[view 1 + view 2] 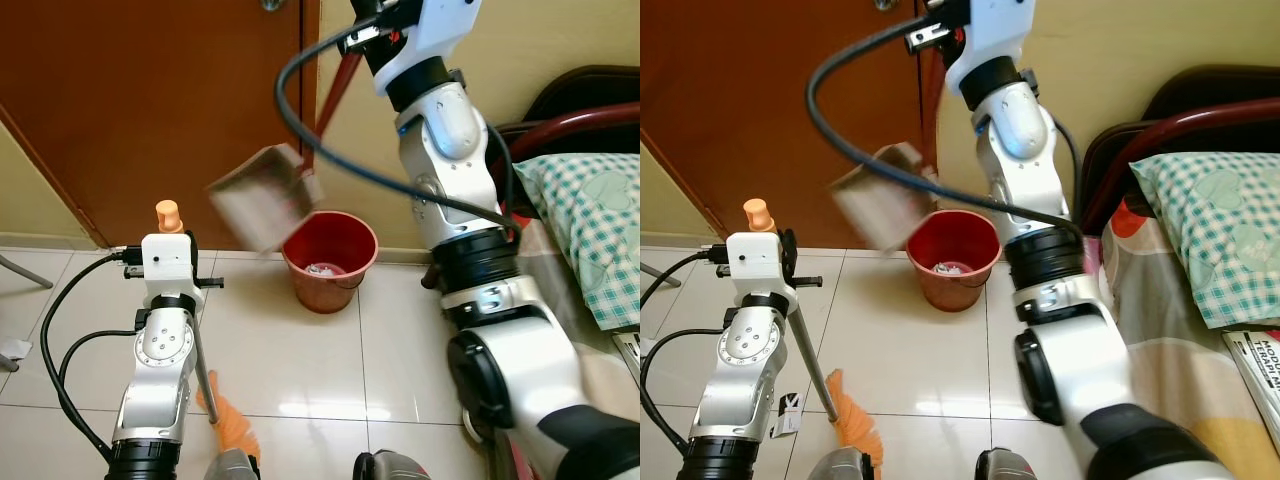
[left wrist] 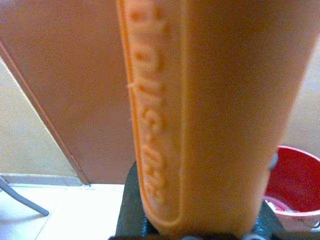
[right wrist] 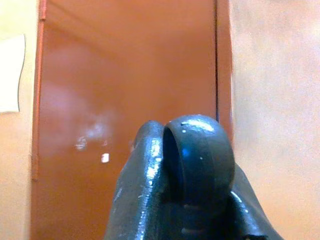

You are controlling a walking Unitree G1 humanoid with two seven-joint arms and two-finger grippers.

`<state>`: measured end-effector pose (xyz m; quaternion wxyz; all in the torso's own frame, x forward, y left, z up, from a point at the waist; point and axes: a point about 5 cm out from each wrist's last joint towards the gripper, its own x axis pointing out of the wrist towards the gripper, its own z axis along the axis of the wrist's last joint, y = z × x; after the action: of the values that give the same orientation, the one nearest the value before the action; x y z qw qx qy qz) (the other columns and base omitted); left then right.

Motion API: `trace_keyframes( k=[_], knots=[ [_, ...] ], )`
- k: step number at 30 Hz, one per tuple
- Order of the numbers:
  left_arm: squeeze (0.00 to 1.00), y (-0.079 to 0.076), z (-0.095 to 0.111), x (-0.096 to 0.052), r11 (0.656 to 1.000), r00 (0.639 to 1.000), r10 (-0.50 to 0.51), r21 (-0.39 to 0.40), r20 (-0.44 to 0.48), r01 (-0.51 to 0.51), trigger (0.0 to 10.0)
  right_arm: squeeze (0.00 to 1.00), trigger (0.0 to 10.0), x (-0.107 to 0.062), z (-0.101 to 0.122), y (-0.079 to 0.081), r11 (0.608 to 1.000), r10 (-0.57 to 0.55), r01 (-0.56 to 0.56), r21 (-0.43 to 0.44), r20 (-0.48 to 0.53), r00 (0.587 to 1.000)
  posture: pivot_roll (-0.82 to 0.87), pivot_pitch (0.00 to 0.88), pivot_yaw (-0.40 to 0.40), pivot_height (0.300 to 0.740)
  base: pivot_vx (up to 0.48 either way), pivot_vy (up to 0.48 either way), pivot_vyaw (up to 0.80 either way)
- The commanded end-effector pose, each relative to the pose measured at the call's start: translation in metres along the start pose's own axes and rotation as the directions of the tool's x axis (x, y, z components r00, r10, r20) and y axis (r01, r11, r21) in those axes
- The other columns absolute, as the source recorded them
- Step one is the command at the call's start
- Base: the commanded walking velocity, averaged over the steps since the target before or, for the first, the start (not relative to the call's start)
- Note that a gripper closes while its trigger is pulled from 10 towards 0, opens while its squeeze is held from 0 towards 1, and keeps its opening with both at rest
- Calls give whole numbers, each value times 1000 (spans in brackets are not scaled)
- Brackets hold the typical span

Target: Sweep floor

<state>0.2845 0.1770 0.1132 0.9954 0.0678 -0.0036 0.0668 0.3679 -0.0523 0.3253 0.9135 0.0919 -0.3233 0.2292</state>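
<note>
Two arms work over the tiled floor [image 1: 300,350]. Raised high, the right gripper [image 1: 362,38] pinches a dustpan [image 1: 262,195], tilted above the far red bucket [image 1: 330,260]. Near left, the left gripper [image 2: 200,227] clamps an orange broom [image 1: 852,415] handle.

Dustpan tipped over the bucket, broom upright on the floor.
The dustpan [image 1: 262,195], blurred, hangs tilted on its red handle above the red bucket [image 1: 330,258], which apparently holds scraps; the orange broom [image 1: 853,418] bristles touch the tiled floor [image 1: 300,350].
</note>
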Motion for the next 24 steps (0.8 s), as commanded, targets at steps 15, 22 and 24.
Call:
trace_keyframes(
  k=[15, 22, 24],
  knots=[
    [0, -19, -11, -9, 998, 996, -53, -46, -68, 50, 10000, 0, 10000, -68, -72, -27, 933, -248, 320, 166, -351, 903, 21, 113, -28, 740, 0, 0, 0],
    [0, -19, -14, -12, 997, 994, -60, -56, -94, 55, 10000, 0, 10000, -103, -85, -36, 925, -312, 374, 73, -418, 853, 19, 128, -31, 740, 0, 0, 0],
    [0, -20, -15, -14, 996, 992, -74, -62, -106, 68, 10000, 0, 10000, -117, -84, -47, 921, -357, 389, -10, -419, 835, 18, 134, -31, 740, 0, 0, 0]
  ],
)
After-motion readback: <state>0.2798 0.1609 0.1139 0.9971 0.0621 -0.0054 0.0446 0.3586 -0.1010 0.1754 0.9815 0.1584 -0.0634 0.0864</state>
